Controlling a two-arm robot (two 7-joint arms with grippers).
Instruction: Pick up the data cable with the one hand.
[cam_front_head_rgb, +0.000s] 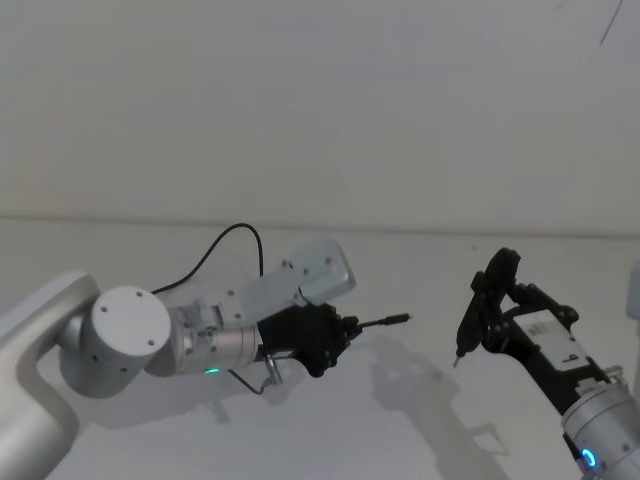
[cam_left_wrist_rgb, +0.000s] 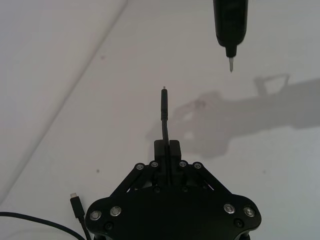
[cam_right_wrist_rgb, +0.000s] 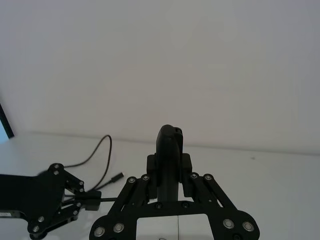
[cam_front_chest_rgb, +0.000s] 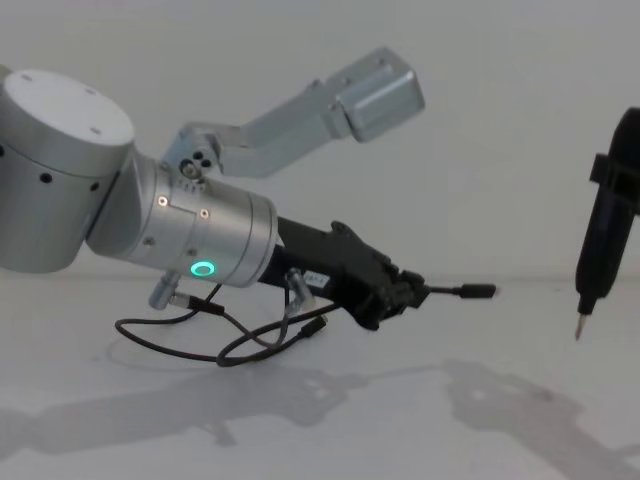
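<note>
You had the left gripper (cam_left_wrist_rgb: 167, 150) pinched on the data cable (cam_left_wrist_rgb: 163, 107) behind its plug — grasp made, I judged; the slack on the table (cam_front_head_rgb: 300, 430) needed lifting. The right gripper (cam_right_wrist_rgb: 169, 167) clasped a pen tool (cam_front_chest_rgb: 600, 240).

A plain white bench (cam_front_head_rgb: 80, 245) meets a bare, pale grey wall (cam_front_head_rgb: 300, 100) along a straight seam running across the head view. Soft, even light leaves blurred grey shadows (cam_front_head_rgb: 420, 385) on the matte bench surface. A thin dark line (cam_front_head_rgb: 608, 25) marks the wall's upper right corner.
</note>
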